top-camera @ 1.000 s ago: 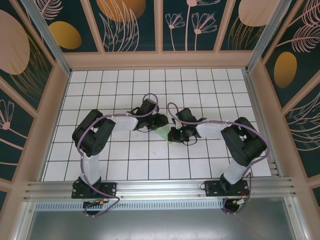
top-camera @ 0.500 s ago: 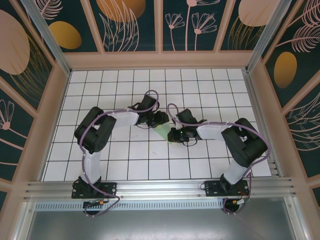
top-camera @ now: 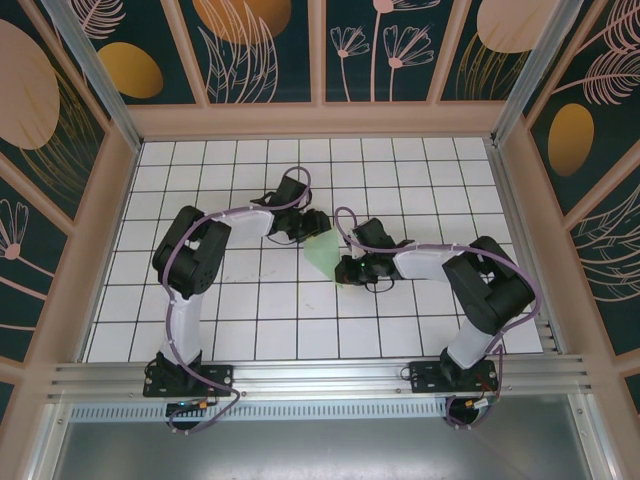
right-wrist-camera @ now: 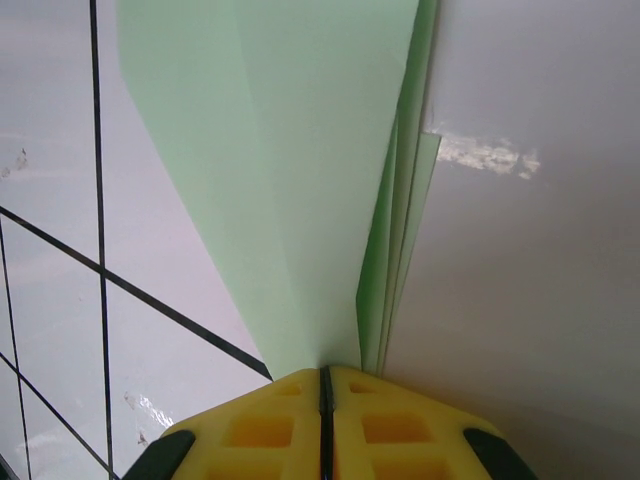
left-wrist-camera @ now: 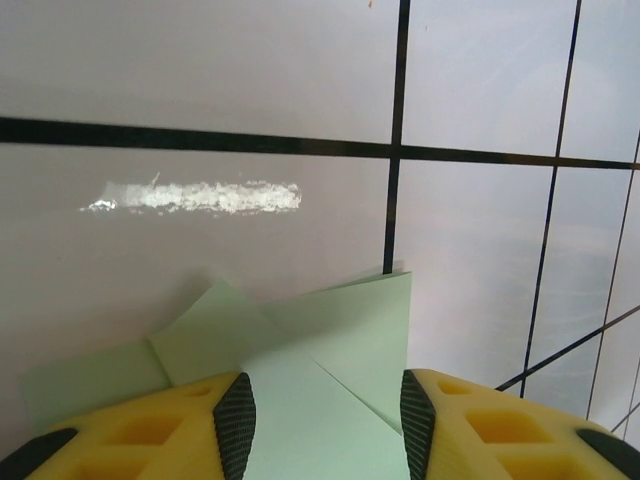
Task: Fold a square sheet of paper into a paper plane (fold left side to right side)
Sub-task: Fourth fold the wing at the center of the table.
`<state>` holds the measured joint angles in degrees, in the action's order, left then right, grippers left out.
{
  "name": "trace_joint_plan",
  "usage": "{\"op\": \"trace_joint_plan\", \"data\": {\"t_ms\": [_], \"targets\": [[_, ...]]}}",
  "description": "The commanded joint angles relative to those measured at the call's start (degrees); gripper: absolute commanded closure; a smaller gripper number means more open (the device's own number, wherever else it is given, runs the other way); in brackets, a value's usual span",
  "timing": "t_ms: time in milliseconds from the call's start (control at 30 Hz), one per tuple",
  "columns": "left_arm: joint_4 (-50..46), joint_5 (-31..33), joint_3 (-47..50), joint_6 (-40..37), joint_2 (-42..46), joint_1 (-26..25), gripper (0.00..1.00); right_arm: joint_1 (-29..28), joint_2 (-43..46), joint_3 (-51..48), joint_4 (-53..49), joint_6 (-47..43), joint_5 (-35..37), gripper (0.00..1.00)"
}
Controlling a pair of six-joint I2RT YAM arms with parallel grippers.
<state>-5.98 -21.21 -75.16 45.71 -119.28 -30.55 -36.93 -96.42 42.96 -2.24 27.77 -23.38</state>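
Top view: the left gripper [top-camera: 311,227] has drawn back toward the upper left, baring more of the pale mint-green folded sheet of paper [top-camera: 322,256] at centre. Left wrist: jaws apart over it (near edge cut off). Right wrist: right gripper [right-wrist-camera: 322,385] clamped on its narrow end.

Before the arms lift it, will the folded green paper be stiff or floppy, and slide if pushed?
The folded green paper looks thin, so single layers probably flop; the stacked creased layers by the right tool may hold stiffer. It seems very light, and the glossy tiled table would likely let it slide. Its raised flaps might spring open.
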Motion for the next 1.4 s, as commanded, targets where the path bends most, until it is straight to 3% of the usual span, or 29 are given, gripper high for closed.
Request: {"op": "trace_joint_plan", "data": {"t_ms": [0,267,467,667,933,1367], "targets": [[-1.63,11.18,-2.67,-4.98,-3.37,5.18,0.52,-0.95,-3.11,-3.85,-10.24,-0.70,3.32,0.88],[-5.53,11.70,-6.13,-8.73,3.27,5.67,0.51,-0.57,-2.75,-3.16,-10.26,-1.20,3.82,0.88],[2.79,3.37,5.48,-5.81,13.89,4.75,0.56,1.39,-2.16,-0.82,-12.53,-4.35,3.76,0.88],[8.79,-1.22,13.21,-2.49,18.68,-1.59,0.58,3.28,-1.73,-0.03,-13.75,-6.22,3.24,0.89],[11.77,-2.35,11.21,-0.75,10.77,-3.91,0.59,3.27,-1.12,-0.16,-13.12,-5.38,3.13,0.88],[9.67,3.69,10.32,-1.42,2.74,-3.91,0.58,3.25,4.92,0.35,-10.95,-2.75,3.54,0.88]]}}
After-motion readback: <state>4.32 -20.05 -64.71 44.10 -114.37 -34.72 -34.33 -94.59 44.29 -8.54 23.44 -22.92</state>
